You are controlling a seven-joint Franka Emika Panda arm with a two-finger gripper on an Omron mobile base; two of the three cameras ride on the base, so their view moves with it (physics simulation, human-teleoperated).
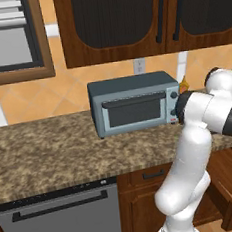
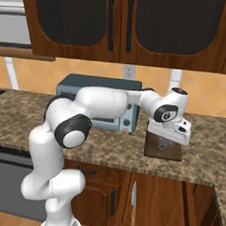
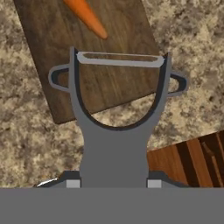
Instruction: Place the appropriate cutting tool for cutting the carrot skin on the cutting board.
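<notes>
A grey Y-shaped peeler (image 3: 114, 144) fills the middle of the hand view, its handle clamped between my gripper (image 3: 113, 183) fingers, which are shut on it. Its blade bar hangs over the near end of the dark brown cutting board (image 3: 43, 52). The orange carrot (image 3: 87, 17) lies on the board, its tip pointing toward the blade. In the right base view my gripper (image 2: 165, 144) hovers just above the cutting board (image 2: 174, 155), right of the toaster oven, with the peeler (image 2: 162, 146) hanging below the hand.
The grey toaster oven (image 1: 134, 103) stands at the back of the speckled counter (image 1: 51, 149). An open wooden drawer (image 3: 192, 157) juts out below the counter edge. A knife-like blade (image 2: 133, 197) lies inside the open drawer. A dishwasher (image 1: 62, 218) sits at left.
</notes>
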